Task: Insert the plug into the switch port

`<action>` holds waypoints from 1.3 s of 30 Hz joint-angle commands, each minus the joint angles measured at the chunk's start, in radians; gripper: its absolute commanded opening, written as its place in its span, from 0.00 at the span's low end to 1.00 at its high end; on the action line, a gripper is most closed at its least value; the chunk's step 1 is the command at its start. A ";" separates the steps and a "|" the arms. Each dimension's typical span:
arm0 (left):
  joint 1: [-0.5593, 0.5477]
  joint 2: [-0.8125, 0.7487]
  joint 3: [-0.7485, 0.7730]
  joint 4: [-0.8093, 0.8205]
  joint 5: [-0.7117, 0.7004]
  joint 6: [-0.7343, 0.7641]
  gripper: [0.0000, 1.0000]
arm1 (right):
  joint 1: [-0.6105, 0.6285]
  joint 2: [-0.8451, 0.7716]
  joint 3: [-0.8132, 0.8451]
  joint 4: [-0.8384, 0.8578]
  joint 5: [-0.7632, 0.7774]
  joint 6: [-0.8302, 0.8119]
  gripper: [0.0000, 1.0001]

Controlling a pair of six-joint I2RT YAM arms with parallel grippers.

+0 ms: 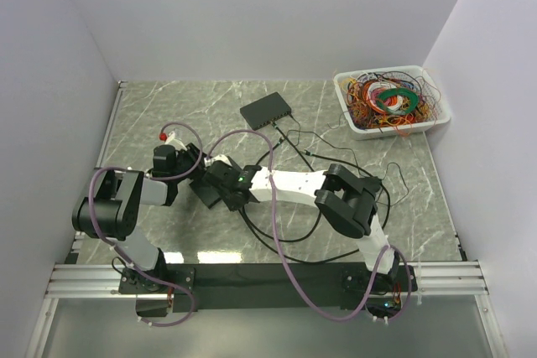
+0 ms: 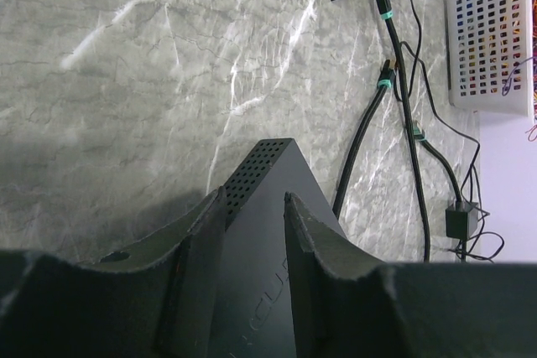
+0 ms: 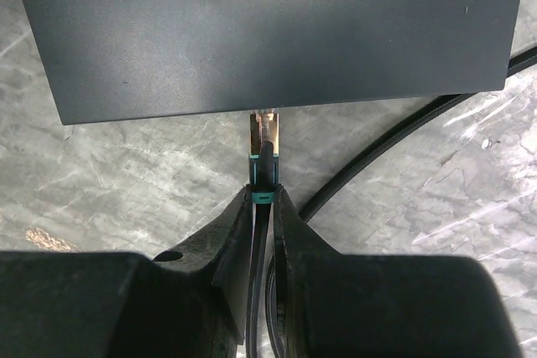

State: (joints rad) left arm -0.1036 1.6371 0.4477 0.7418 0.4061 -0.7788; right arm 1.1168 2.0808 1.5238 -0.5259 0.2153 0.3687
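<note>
We see the switch [image 3: 260,31] lying flat on the marble table [image 1: 168,106] in front of the two arm bases, with both arms meeting at it. The left gripper [image 2: 253,203] is over the housing near one vented corner, its fingers parted by a moderate gap. We read this as readiness for a bracing hold, so the box cannot slide away when the connector is pushed against it. From the opposite side the right gripper [image 3: 264,200] is nearly closed, pinching the plug [image 3: 266,127] at the teal collar [image 3: 264,193] just behind the clear connector. Holding it that far back leaves the whole tip free to enter a port and keeps the fingers clear of the housing. The plug points straight at the switch's edge, its tip touching or just under that edge. Most of the connector shows outside, so we judge it lined up but not seated, though the port itself is hidden from us. What remains, as we see it, is a straight push along the plug's axis. Any sideways drift could jam the tip against the port's rim. A second switch [image 1: 266,111] and a tray [image 1: 403,127] of tangled wires sit farther back, well apart from the work.
</note>
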 commanded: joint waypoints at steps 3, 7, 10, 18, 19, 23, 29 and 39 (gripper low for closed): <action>-0.010 0.010 0.013 0.001 0.059 0.022 0.41 | 0.005 0.018 0.076 0.000 0.025 -0.010 0.00; -0.028 0.010 0.023 -0.030 0.027 0.036 0.41 | 0.008 0.016 0.078 0.001 0.015 -0.002 0.00; -0.038 0.013 0.029 -0.047 0.008 0.041 0.41 | 0.006 0.010 0.079 0.004 0.009 0.006 0.00; -0.057 0.020 0.043 -0.085 -0.033 0.049 0.42 | 0.021 0.018 0.114 -0.003 0.009 0.016 0.00; -0.061 0.021 0.048 -0.091 -0.041 0.050 0.42 | 0.021 0.019 0.118 -0.006 0.009 0.018 0.00; -0.076 0.024 0.057 -0.116 -0.058 0.056 0.42 | 0.029 0.021 0.136 -0.013 0.022 0.019 0.00; -0.082 0.035 0.068 -0.130 -0.047 0.065 0.41 | 0.029 0.033 0.119 0.009 0.071 0.027 0.00; -0.090 0.049 0.082 -0.176 -0.046 0.065 0.41 | 0.029 0.038 0.101 0.061 0.191 0.041 0.00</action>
State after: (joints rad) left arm -0.1673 1.6623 0.5228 0.6430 0.3218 -0.7258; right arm 1.1500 2.1246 1.5932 -0.5938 0.2993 0.4038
